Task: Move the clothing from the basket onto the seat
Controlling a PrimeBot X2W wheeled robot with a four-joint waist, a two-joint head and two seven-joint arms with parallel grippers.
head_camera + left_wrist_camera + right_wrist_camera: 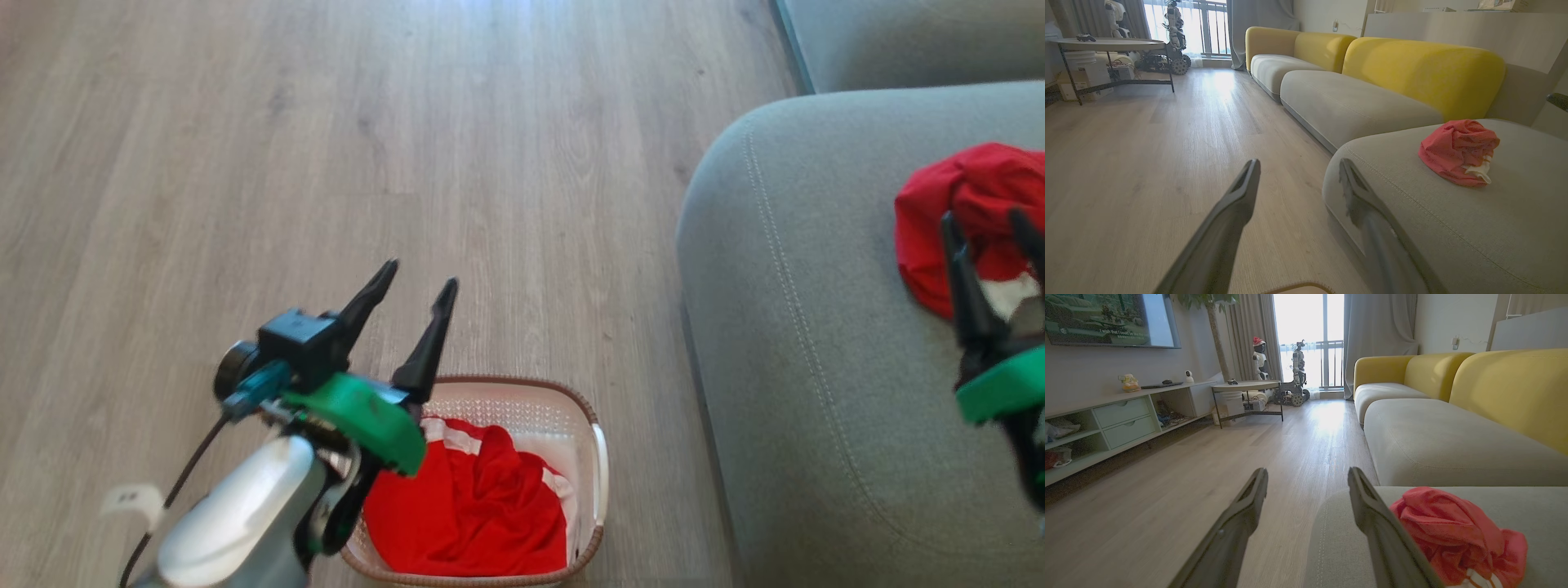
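Waiting in oval cream plastic basket (pixel 571 396): thin red garment (pixel 473 506).
Grey-green fabric seat (pixel 816 327): crumpled red garment (pixel 971 188) delivered.
Left gripper (pixel 421 273): wide, empty, by basket.
Right gripper (pixel 982 216): wide, empty.

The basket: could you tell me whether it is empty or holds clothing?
Not empty: a crumpled red garment with white stripes lies inside the basket.

One line of white subtitle text is recorded near the bottom edge of the wall-mounted television (pixel 1110 318), far left in the right wrist view. It is read as "I wish that I could be". The words that follow are too small to be resolved.
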